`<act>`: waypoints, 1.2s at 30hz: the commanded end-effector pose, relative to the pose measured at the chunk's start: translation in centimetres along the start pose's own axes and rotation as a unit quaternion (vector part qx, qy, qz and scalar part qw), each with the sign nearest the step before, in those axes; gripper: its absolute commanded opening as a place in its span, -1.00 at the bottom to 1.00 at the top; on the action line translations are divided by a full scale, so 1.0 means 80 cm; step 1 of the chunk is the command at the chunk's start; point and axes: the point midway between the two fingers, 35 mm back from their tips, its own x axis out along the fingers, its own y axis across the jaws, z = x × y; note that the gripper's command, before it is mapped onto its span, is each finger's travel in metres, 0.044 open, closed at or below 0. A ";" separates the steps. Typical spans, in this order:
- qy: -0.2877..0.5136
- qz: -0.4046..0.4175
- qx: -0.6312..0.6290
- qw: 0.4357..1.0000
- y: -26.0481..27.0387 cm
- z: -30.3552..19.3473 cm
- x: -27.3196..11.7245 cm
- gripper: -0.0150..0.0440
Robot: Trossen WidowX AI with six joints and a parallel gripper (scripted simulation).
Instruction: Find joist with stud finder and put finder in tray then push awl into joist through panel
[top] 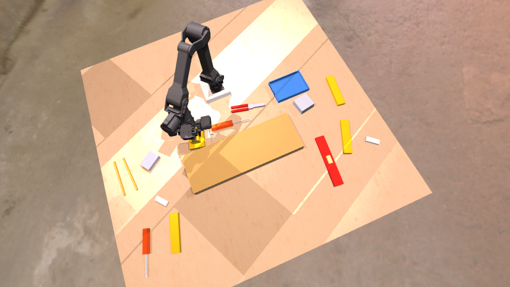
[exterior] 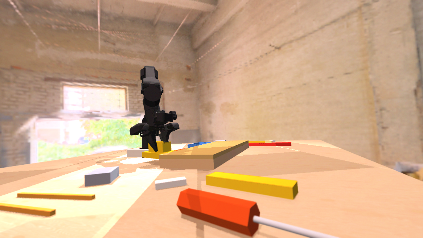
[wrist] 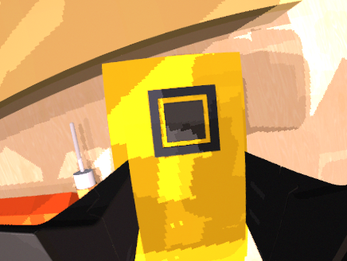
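Wrist view, and the pincer (top: 195, 137) (exterior: 160, 145) (wrist: 182, 159) has the yellow stud finder (top: 197, 143) (exterior: 160, 147) (wrist: 179, 179) pinched between its fingers, right beside the floor panel (top: 246, 149) (exterior: 204, 150) (wrist: 48, 36) on the counter (top: 228, 221) (exterior: 340, 189) (wrist: 279, 163)! Now for the lift, and it wants to go straight up, grip firm, until the base is above the panel's edge; drag it sideways from here and it would likely knock that edge. Careful on the flank too: what looks like the awl (top: 211, 133) (wrist: 84, 179) lies close by one finger, thin shaft out, easily nudged. Once over the top, keep the body level, set it lightly on the surface and sweep slowly along the length, square little window facing up and readable. Blue tray (top: 293, 89) (exterior: 197, 144) waits for later, and no hunting with the point: just one hole allowed!
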 end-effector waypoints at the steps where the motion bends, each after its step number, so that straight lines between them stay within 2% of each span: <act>1: -0.011 -0.006 -0.002 1.000 -0.004 0.015 -0.030 -0.49; 12: -0.011 -0.006 -0.002 1.000 0.001 0.027 -0.101 -0.49; 19: -0.011 -0.005 -0.007 1.000 0.000 0.036 -0.103 -0.49; 36: -0.014 0.008 -0.054 0.998 -0.007 0.121 -0.101 -0.49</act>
